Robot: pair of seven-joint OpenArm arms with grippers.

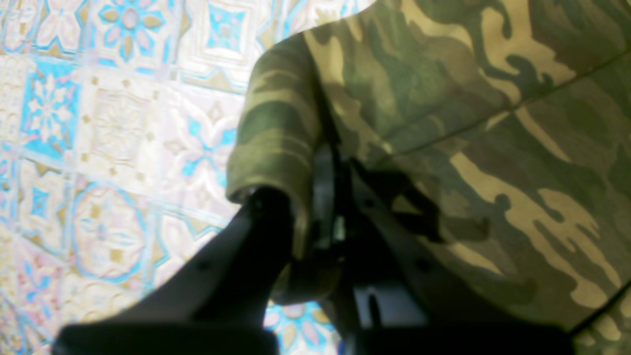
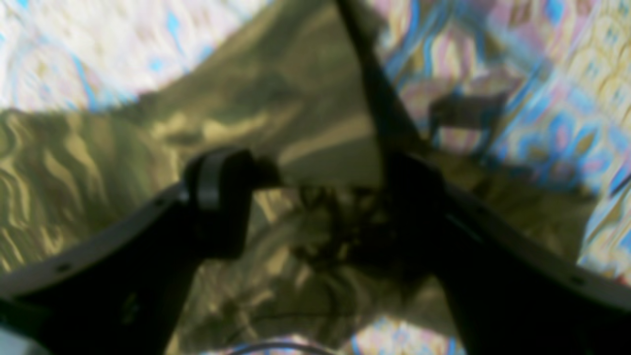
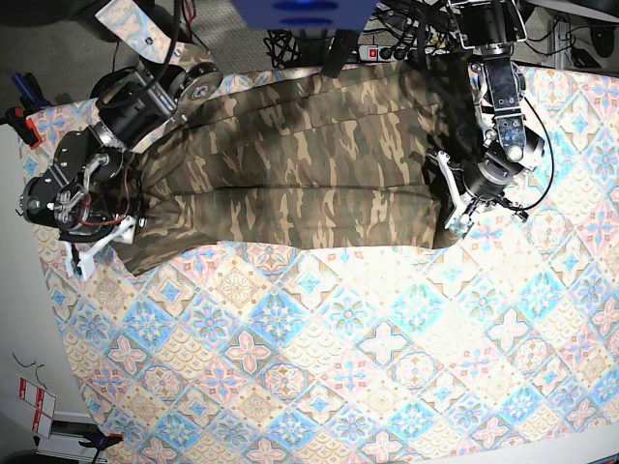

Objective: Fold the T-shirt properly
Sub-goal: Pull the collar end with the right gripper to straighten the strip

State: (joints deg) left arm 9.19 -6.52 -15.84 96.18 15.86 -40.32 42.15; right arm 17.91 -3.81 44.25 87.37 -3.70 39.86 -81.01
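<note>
T-shirt (image 3: 309, 174) in unlabelled camouflage on tiled cloth (image 3: 319, 367), left tool (image 1: 300, 217) clamping its edge, right tool (image 2: 315, 197) spread apart over it

T-shirt (image 3: 300, 174) flat on cloth (image 3: 338, 367) (left gripper seemingly gripping)

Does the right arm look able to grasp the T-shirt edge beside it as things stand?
Probably yes: the right gripper stands open over the T-shirt edge, nothing between them, though the wrist view is blurred.
</note>
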